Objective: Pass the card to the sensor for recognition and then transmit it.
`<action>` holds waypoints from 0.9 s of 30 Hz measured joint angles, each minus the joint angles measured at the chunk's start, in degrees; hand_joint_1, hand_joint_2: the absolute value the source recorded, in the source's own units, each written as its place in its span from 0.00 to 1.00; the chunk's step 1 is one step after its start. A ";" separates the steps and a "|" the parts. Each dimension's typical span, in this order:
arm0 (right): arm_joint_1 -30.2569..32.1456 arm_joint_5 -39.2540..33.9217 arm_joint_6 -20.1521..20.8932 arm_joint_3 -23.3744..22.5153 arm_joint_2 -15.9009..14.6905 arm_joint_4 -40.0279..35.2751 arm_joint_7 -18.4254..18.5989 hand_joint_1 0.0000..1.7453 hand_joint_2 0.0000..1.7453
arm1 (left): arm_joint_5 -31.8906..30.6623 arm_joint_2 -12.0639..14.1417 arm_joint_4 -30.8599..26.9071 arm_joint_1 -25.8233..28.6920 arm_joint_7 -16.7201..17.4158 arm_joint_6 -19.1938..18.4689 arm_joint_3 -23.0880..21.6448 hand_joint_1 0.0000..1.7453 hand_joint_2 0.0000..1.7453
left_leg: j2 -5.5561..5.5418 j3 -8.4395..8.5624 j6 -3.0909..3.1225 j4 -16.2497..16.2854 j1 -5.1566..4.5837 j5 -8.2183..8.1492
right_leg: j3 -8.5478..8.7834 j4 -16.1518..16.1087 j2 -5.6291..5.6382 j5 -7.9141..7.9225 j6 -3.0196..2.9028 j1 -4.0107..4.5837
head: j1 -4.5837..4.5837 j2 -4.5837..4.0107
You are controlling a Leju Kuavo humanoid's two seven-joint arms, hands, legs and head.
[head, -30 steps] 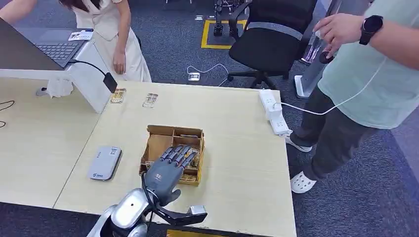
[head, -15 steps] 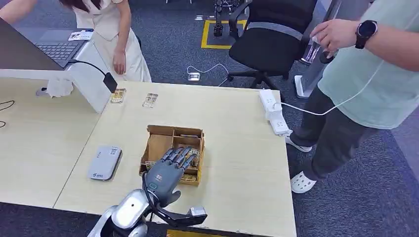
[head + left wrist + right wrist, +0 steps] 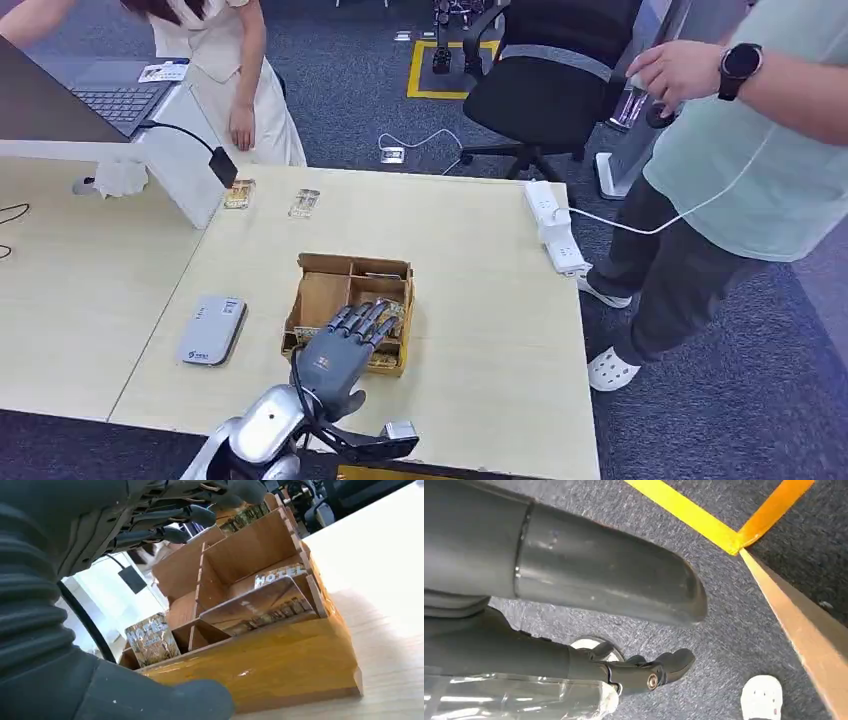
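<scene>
A brown box [image 3: 330, 290] with dividers stands mid-table and holds hotel cards [image 3: 390, 320]. My left hand [image 3: 340, 352] hovers over the box's near right compartment, fingers stretched forward and apart, with nothing in it. In the left wrist view the fingers [image 3: 170, 515] reach above the box [image 3: 270, 665]; one card [image 3: 260, 605] leans in a compartment and another card [image 3: 150, 640] stands upright closer in. The grey card sensor [image 3: 212, 329] lies on the table left of the box. My right hand [image 3: 634, 672] hangs beside the table over the carpet, holding nothing.
Two more cards [image 3: 239, 193] [image 3: 304, 203] lie at the table's far edge. A white power strip [image 3: 555, 230] sits at the far right edge. One person [image 3: 740, 150] stands at the right, another [image 3: 230, 70] at the far left by a laptop [image 3: 120, 100].
My left hand has come down slightly over the box. The person at the right has shifted a raised hand a little.
</scene>
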 joint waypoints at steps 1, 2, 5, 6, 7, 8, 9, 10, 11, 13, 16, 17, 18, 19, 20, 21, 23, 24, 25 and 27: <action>0.00 0.74 0.28 -0.35 0.00 0.09 -0.48 0.00 0.00 | -0.02 -0.02 0.17 -0.01 0.00 0.00 0.00 0.00 1.00 | -0.01 0.00 0.00 0.00 0.00 0.00 | 0.01 0.00 -0.01 0.00 0.00 0.00 | 0.00 0.00; 0.02 1.07 0.37 -0.67 0.00 0.17 -0.74 0.00 0.00 | -0.02 -0.02 0.24 0.00 0.00 0.00 0.00 0.00 1.00 | -0.01 -0.01 0.00 0.00 0.00 0.00 | 0.01 0.00 -0.02 0.00 0.00 0.00 | 0.00 0.00; 0.06 1.50 0.44 -1.16 0.00 0.37 -1.02 0.00 0.00 | -0.02 -0.04 0.52 -0.03 0.00 0.02 0.00 0.00 1.00 | -0.02 -0.01 0.00 0.00 0.00 0.00 | 0.01 0.00 -0.02 0.00 0.00 0.00 | 0.00 0.00; 0.07 1.53 0.44 -1.24 0.00 0.42 -1.05 0.00 0.00 | -0.02 -0.07 0.63 -0.05 0.00 0.02 0.00 0.00 1.00 | -0.02 -0.01 0.00 0.00 0.00 0.00 | 0.01 0.00 -0.02 0.00 0.00 0.00 | 0.00 0.00; 0.07 1.53 0.44 -1.31 0.00 0.46 -1.05 0.00 0.00 | -0.02 -0.13 0.68 -0.04 0.00 0.02 0.00 0.00 1.00 | -0.02 -0.02 0.00 0.00 0.00 0.00 | 0.01 0.00 -0.03 0.00 0.00 0.00 | 0.00 0.00; 0.08 1.53 0.44 -1.42 0.00 0.52 -1.05 0.00 0.00 | -0.02 -0.20 0.74 -0.05 0.00 0.02 0.00 0.00 1.00 | -0.04 -0.02 0.00 0.00 0.00 0.00 | 0.01 0.00 -0.04 0.00 0.00 0.00 | 0.00 0.00; 0.08 1.59 0.44 -1.51 0.00 0.55 -1.11 0.00 0.00 | -0.02 -0.30 0.76 -0.05 0.00 0.02 0.00 0.00 1.00 | -0.04 -0.02 0.00 0.00 0.00 0.00 | 0.01 0.00 -0.04 0.00 0.00 0.00 | 0.02 0.00; 0.07 1.70 0.44 -1.59 0.00 0.59 -1.22 0.00 0.00 | -0.02 -0.31 0.83 -0.06 0.00 0.02 0.00 0.00 1.00 | -0.04 -0.02 0.00 0.00 0.00 0.00 | 0.01 0.00 -0.04 0.00 0.00 0.00 | 0.00 0.00; 0.07 2.12 0.44 -1.75 0.00 0.66 -1.49 0.00 0.00 | -0.02 -0.33 0.90 -0.07 0.00 0.02 0.00 0.00 1.00 | -0.04 -0.02 0.00 0.00 0.00 0.00 | 0.01 0.00 -0.04 0.00 0.00 0.00 | 0.00 0.00; 0.07 2.60 0.44 -2.08 0.00 0.83 -1.86 0.00 0.00 | -0.02 -0.33 1.09 -0.07 0.00 0.02 0.00 0.00 1.00 | -0.04 -0.02 0.00 0.00 0.00 0.00 | 0.02 0.00 -0.04 0.00 0.00 0.00 | 0.00 0.00; 0.06 2.73 0.44 -2.25 0.00 0.98 -2.21 0.00 0.00 | -0.02 -0.35 1.25 -0.09 0.00 0.02 0.00 0.00 1.00 | -0.05 -0.02 0.00 0.00 0.00 0.00 | 0.02 0.00 -0.04 0.00 0.00 0.00 | 0.00 0.00; 0.06 2.75 0.44 -2.27 0.00 1.07 -2.23 0.00 0.00 | -0.02 -0.37 1.27 -0.09 0.00 0.02 0.00 0.00 1.00 | -0.05 -0.02 0.00 0.00 0.00 0.00 | 0.02 0.00 -0.04 0.00 0.00 0.00 | 0.00 0.00; 0.06 2.90 0.41 -2.32 0.00 1.09 -2.25 0.00 0.00 | -0.02 -0.39 1.27 -0.09 0.00 0.11 0.00 0.00 1.00 | -0.05 -0.02 0.00 0.00 0.00 0.00 | 0.02 0.00 -0.04 0.00 0.00 0.00 | 0.00 0.00; 0.06 2.97 0.41 -2.34 0.00 1.11 -2.27 0.00 0.00 | -0.02 -0.42 1.29 -0.11 0.00 0.13 0.00 0.00 1.00 | -0.05 -0.02 0.00 0.00 0.00 0.00 | 0.02 0.00 -0.04 0.00 0.00 0.00 | 0.00 0.00; 0.06 3.08 0.44 -2.36 0.00 1.14 -2.29 0.00 0.00 | -0.02 -0.48 1.29 -0.11 0.00 0.22 0.00 0.00 1.00 | -0.05 -0.02 0.00 0.00 0.00 0.00 | 0.02 0.00 -0.04 0.00 0.00 0.00 | 0.00 0.00; 0.06 3.14 0.44 -2.36 0.00 1.16 -2.31 0.00 0.00 | -0.02 -0.55 1.29 -0.13 0.00 0.28 0.00 0.00 1.00 | -0.05 -0.02 0.00 0.00 0.00 0.00 | 0.02 0.00 -0.04 0.00 0.00 0.00 | 0.00 0.00; 0.06 3.23 0.44 -2.36 0.00 1.22 -2.38 0.00 0.00 | -0.02 -0.70 1.35 -0.20 0.00 0.42 0.00 0.00 1.00 | -0.05 -0.02 0.00 0.00 0.00 0.00 | 0.02 0.00 -0.04 0.00 0.00 0.00 | 0.00 0.00; 0.06 3.23 0.44 -2.36 0.00 1.27 -2.38 0.00 0.00 | -0.02 -0.77 1.38 -0.21 0.00 0.46 0.00 0.00 1.00 | -0.05 -0.02 0.00 0.00 0.00 0.00 | 0.02 0.00 -0.04 0.00 0.00 0.00 | 0.00 0.00; 0.06 3.23 0.44 -2.36 0.00 1.27 -2.38 0.00 0.00 | -0.02 -0.81 1.44 -0.21 0.02 0.48 0.00 0.00 1.00 | -0.05 -0.02 0.00 0.00 0.00 0.00 | 0.02 0.00 -0.04 0.00 0.00 0.00 | 0.00 0.00; 0.06 3.23 0.44 -2.36 0.00 1.29 -2.38 0.00 0.00 | -0.02 -0.85 1.55 -0.22 0.02 0.50 0.00 0.00 1.00 | -0.05 -0.02 0.00 0.00 0.00 0.00 | 0.02 0.00 -0.04 0.00 0.00 0.00 | 0.00 0.00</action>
